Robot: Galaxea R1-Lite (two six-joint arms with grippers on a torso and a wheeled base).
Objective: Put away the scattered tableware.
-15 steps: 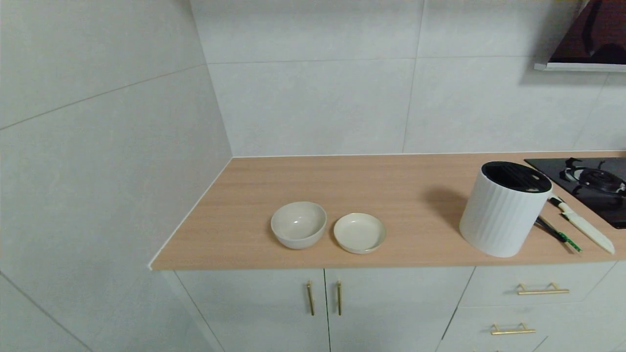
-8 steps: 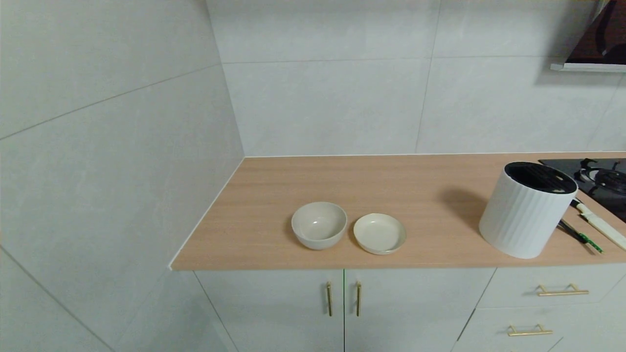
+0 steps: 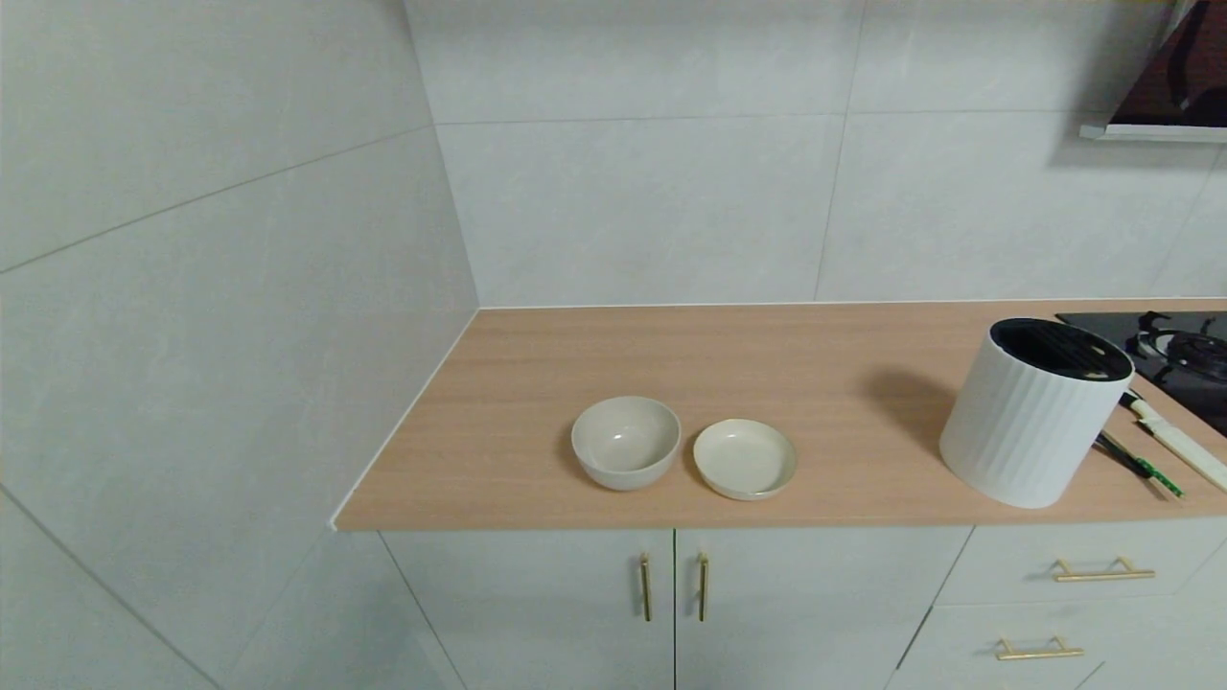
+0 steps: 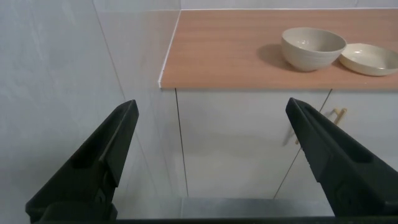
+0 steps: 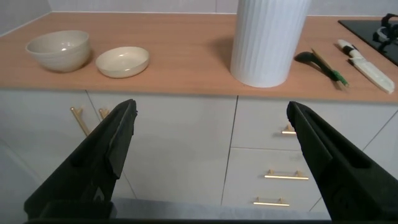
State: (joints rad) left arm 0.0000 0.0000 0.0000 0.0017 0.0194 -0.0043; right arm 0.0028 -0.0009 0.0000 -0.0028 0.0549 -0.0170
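**Tableware on the surface; both grippers empty**

You will find the round beige ceramic bowl (image 3: 625,443) and the shallow cream ceramic dish (image 3: 745,458) just beside each other near the front edge of the light wooden surface (image 3: 767,355). The white ribbed cylindrical holder (image 3: 1035,412) stands well to their right, with a pale knife (image 3: 1174,443) lying beyond it. The left gripper (image 4: 211,109) and right gripper (image 5: 211,107) hang before the white cabinet fronts (image 3: 815,594), fingers spread wide, holding nothing.

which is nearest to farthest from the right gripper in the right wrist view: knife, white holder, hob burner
1. white holder, by the counter's front edge
2. knife, on the counter to the holder's right
3. hob burner, behind the knife, farthest back
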